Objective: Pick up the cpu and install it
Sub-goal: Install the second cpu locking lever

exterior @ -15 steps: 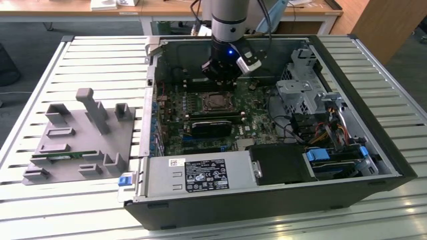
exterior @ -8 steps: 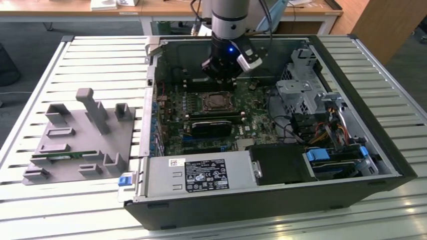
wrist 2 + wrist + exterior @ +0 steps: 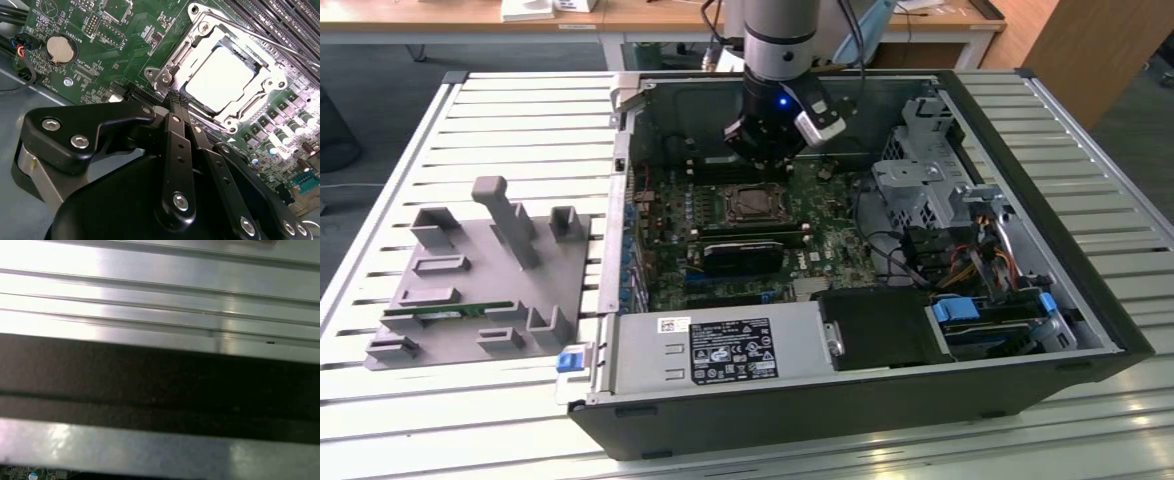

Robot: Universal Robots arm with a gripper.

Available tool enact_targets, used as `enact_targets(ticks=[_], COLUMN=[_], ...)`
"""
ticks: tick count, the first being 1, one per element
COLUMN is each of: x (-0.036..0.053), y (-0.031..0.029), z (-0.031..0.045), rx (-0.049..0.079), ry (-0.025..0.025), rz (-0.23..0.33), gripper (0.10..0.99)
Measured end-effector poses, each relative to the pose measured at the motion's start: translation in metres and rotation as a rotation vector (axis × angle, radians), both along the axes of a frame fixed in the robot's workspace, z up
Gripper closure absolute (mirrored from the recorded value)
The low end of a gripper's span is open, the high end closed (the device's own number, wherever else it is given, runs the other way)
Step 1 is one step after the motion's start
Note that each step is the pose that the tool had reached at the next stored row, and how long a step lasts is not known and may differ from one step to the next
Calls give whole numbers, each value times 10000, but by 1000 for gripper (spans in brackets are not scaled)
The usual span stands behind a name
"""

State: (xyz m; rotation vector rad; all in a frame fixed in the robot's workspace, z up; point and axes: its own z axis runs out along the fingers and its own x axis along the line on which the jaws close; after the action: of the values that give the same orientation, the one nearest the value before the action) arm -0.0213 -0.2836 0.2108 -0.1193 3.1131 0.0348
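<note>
— What surrounds the gripper (image 3: pixel 176 100) inside the case (image 3: pixel 1067 330)?
— It hangs above the motherboard (image 3: pixel 720 250), its fingers pressed together. Just below its tips sits the socket frame (image 3: pixel 220 75) with the cpu (image 3: pixel 220 77) in it; air separates them.
— Obstacles?
— The black heatsink (image 3: pixel 747 255) beyond the socket, the drive cage (image 3: pixel 921 185) to one side.

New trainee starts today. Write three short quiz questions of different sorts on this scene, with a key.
1. True or false: the cpu lies in the socket on the motherboard.
2. The gripper is: A) over the grey tray; B) inside the computer case, just beside the socket; C) over the power supply.
3. Fill in: the narrow green memory stick rests on the grey ____.

Key: 1 true; 2 B; 3 tray.
</note>
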Motion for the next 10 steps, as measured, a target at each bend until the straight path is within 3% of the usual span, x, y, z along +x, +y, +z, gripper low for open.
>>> enact_targets(ticks=[10], x=[0], y=[-30], z=[0], rx=[-1], ry=[1], rz=[0], gripper=[980])
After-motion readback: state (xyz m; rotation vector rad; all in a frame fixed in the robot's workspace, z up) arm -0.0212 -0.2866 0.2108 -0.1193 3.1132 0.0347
